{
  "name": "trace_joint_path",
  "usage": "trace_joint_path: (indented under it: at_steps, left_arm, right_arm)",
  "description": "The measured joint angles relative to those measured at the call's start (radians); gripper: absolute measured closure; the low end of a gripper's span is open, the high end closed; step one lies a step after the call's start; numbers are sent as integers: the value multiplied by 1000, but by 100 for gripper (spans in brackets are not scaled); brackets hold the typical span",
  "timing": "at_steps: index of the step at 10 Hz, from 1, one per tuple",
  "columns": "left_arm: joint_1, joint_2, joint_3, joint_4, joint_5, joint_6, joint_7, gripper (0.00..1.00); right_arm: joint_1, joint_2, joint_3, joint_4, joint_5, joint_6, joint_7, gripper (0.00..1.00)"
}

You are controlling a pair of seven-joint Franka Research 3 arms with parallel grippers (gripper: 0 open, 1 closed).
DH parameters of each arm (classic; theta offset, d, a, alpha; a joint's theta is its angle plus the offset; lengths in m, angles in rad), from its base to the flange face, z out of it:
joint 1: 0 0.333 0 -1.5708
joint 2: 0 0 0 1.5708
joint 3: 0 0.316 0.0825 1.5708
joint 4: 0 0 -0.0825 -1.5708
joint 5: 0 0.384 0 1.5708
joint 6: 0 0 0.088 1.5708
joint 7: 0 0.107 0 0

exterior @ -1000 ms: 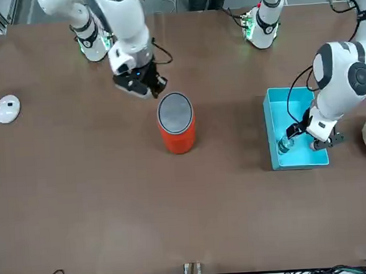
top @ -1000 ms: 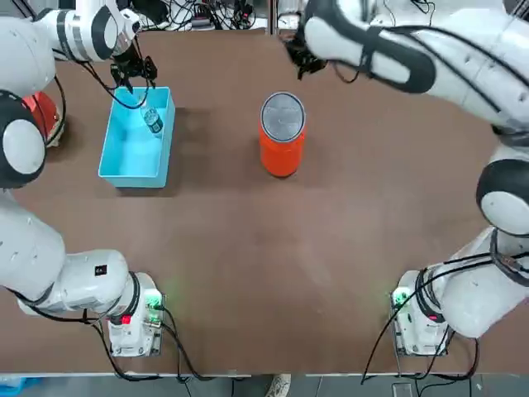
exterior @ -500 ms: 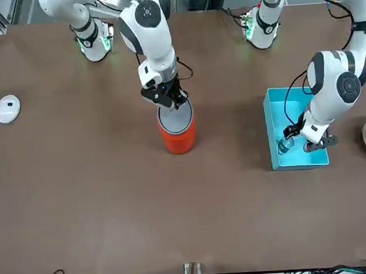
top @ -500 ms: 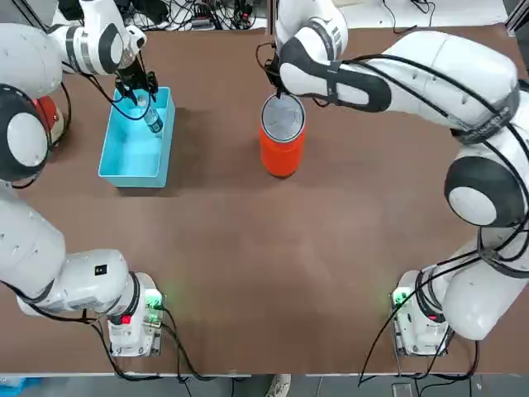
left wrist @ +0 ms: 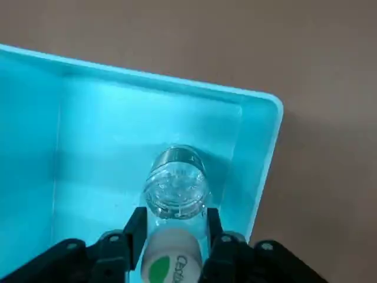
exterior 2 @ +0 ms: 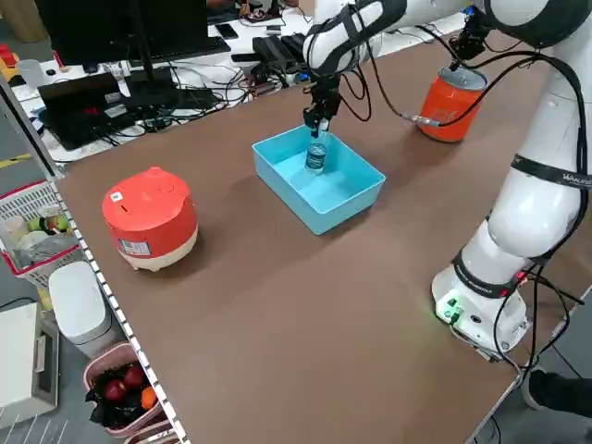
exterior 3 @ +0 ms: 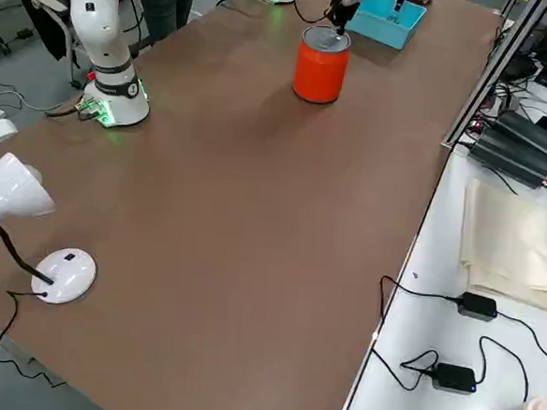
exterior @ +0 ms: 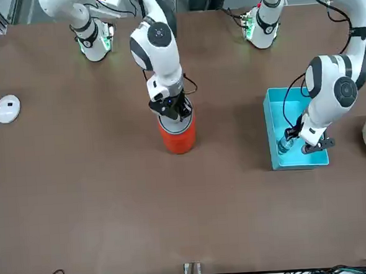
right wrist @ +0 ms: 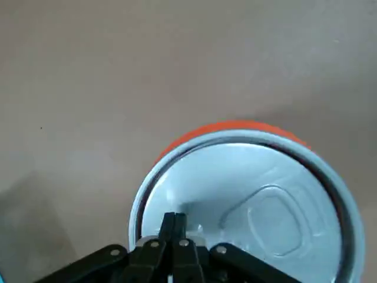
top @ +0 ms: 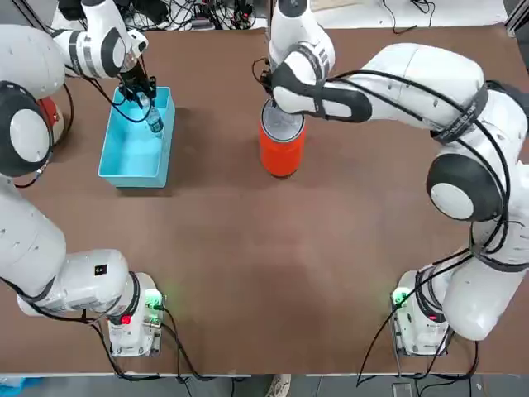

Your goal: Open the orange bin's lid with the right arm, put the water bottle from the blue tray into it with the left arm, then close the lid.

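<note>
While the top view is showing the left gripper (top: pixel 142 93) at the water bottle (top: pixel 154 121) in the blue tray (top: pixel 132 157), left wrist: fingers (left wrist: pixel 136 223) closing on its neck; light, slippery, crushable. Right wrist: right gripper (right wrist: pixel 175 223) pressed together, pushing the lid (right wrist: pixel 259 194) of the orange bin (right wrist: pixel 224 131)

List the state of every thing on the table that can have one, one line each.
lid: closed, level in the rim.
orange bin: upright.
water bottle: upright in the tray, between the fingers.
blue tray: holds only the bottle.
left gripper: closing on the bottle.
right gripper: shut, tips on the lid's edge.
</note>
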Motion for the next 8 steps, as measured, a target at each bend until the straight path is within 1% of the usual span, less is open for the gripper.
trace_joint_path:
  at_steps: [1,3,4,6,8]
  left_arm:
    - [5,-2,0,0,0,-4,4,63]
    - [13,-14,0,10,0,-36,6,63]
    - [14,-30,0,30,0,-79,6,63]
    - [16,-69,0,93,0,-184,1,63]
    - [15,-87,-2,181,0,-291,-43,63]
  right_arm:
    - [8,2,0,0,-4,0,7,99]
    - [12,9,0,0,-5,3,9,99]
    - [12,13,-1,1,-7,11,9,99]
    - [12,17,-3,2,-9,18,9,99]
    - [13,20,-3,3,-17,21,10,99]
